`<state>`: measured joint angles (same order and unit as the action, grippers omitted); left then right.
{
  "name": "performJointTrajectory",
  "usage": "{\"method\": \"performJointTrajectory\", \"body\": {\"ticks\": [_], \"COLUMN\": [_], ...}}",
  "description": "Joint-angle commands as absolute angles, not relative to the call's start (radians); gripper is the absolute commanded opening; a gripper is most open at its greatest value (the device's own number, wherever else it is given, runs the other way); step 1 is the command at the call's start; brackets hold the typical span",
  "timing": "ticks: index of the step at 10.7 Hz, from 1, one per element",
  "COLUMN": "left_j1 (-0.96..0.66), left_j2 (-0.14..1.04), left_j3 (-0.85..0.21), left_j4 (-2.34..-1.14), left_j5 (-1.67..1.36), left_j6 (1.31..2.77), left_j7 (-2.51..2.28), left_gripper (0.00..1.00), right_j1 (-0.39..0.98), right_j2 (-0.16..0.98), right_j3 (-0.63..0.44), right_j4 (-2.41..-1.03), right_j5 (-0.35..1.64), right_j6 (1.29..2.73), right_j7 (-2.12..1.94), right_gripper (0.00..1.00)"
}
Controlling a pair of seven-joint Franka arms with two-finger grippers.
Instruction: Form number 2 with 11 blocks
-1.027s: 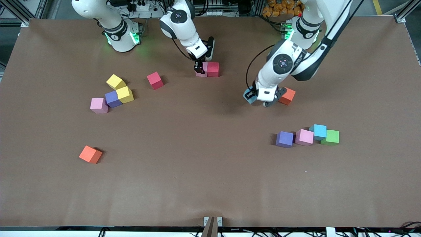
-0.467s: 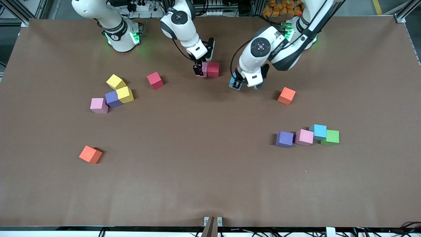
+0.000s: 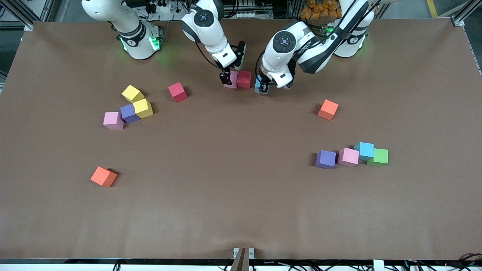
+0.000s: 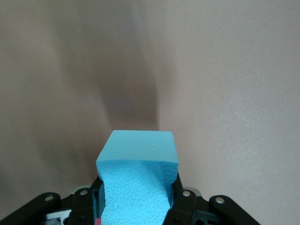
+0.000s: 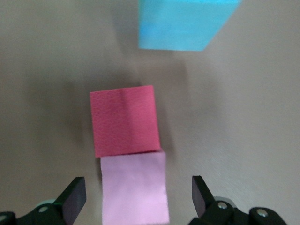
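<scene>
Clamped between the fingers of the left gripper (image 3: pixel 262 89) is a light blue cube (image 4: pixel 138 174), carried just beside the red cube (image 3: pixel 244 79), presumably to extend the digit's top row. The right gripper (image 3: pixel 226 78) is spread wide, straddling the pink cube (image 5: pixel 134 187) without gripping it; pink and red touch. The blue cube is not touching the table. Remaining cubes lie scattered; the green cube (image 3: pixel 380 156) is not needed.
</scene>
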<state>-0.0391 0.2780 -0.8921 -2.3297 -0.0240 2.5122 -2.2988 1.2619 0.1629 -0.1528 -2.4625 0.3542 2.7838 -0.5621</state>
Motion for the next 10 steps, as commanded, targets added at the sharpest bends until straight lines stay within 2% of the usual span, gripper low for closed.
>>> {"method": "performJointTrajectory", "body": {"ticks": [1, 3, 6, 8, 10], "left_j1": [-0.048, -0.087, -0.126, -0.132, -0.132], "left_j2": [0.272, 0.278, 0.282, 0.288, 0.304], "left_j3": [-0.891, -0.888, -0.888, -0.887, -0.885], "left_j4": [-2.382, -2.416, -2.436, -2.444, -2.444], "left_j5": [-0.031, -0.031, -0.031, -0.032, -0.032], "left_j6": [2.598, 2.641, 2.651, 2.663, 2.684], "left_j7": [-2.33, -2.353, -2.378, -2.378, -2.378], "left_gripper": [0.2, 0.2, 0.2, 0.2, 0.2], "right_j1": [1.238, 1.236, 1.223, 1.094, 0.993], "right_j2": [0.072, 0.075, 0.129, 0.159, 0.147], "right_j3": [-0.269, -0.366, -0.584, -0.595, -0.591], "right_j4": [-2.435, -2.376, -2.28, -2.206, -2.201], "right_j5": [0.374, 0.359, 0.195, 0.19, 0.218], "right_j6": [2.57, 2.401, 2.379, 2.28, 2.177], "right_j7": [-0.594, -0.604, -0.942, -1.044, -0.886], "right_gripper": [1.0, 1.0, 1.0, 1.0, 1.0]}}
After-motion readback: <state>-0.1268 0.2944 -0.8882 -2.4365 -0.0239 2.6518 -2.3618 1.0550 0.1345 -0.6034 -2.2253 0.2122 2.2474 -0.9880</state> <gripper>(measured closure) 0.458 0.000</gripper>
